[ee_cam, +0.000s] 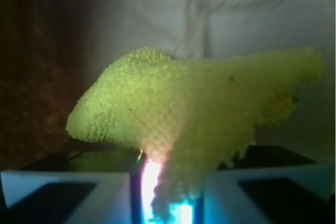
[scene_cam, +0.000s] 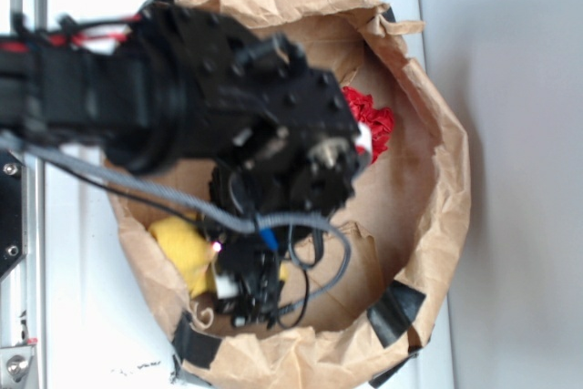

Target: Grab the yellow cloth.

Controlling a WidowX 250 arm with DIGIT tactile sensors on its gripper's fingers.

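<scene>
- From my exterior view, the arm [scene_cam: 182,88] reaches in from the left over a crumpled paper bag [scene_cam: 437,189] and covers most of its floor.
- The gripper [scene_cam: 248,291] sits low in the picture near the bag's bottom wall, tangled in with a grey cable [scene_cam: 301,221] and black wires, so I get no clean look at it from here.
- The red cloth [scene_cam: 372,123] lies well apart from the gripper, on the far side of the wrist housing by the bag's upper right wall; it touches nothing near the gripper.
- Black tape [scene_cam: 397,311] patches the bag rim beside the gripper, to its right, and another strip sits at the rim to its left.
- The yellow cloth [scene_cam: 185,248] shows just beside the gripper on its left, partly hidden under the cable and the gripper body.
- On the wrist view the yellow cloth [ee_cam: 199,103] fills the middle, right in front of the camera, with the pale bag wall behind it.
- Its long axis runs side to side across the wrist view: a rounded lobe on the left, a narrower arm stretching right and slightly upward.
- A tail of the cloth hangs down into the narrow slot between the two white fingers [ee_cam: 68,195], which press close on either side: the gripper is clamped on the cloth.
- A pink and cyan glow lights that pinched tail.
</scene>
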